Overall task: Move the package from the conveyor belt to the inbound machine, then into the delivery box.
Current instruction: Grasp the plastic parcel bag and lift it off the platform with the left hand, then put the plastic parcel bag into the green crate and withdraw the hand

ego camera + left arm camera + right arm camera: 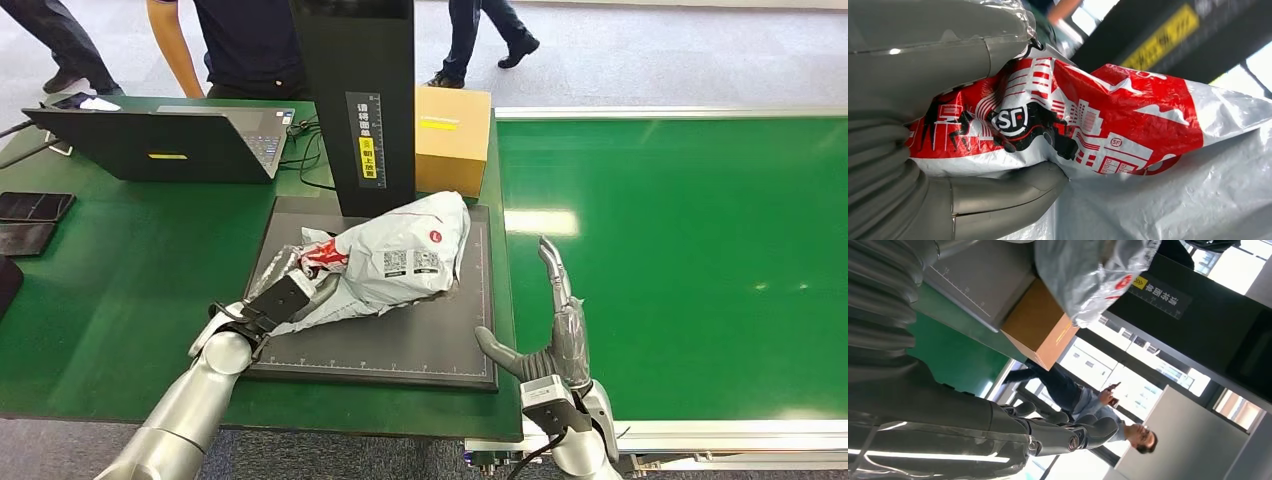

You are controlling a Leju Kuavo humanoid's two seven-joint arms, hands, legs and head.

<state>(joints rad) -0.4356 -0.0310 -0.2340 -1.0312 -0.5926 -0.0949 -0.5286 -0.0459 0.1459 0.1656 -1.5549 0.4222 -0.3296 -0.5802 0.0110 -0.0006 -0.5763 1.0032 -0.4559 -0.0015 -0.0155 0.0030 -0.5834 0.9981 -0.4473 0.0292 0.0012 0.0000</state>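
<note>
Head view: package (400,262) gripped at its red end by left hand (262,310), resting on scanner plate (400,345) for reading; right hand (552,330) open, empty, beside plate's right edge.

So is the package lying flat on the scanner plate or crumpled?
Crumpled: the package sits bunched on the plate, its red end squeezed in the left hand.
</note>
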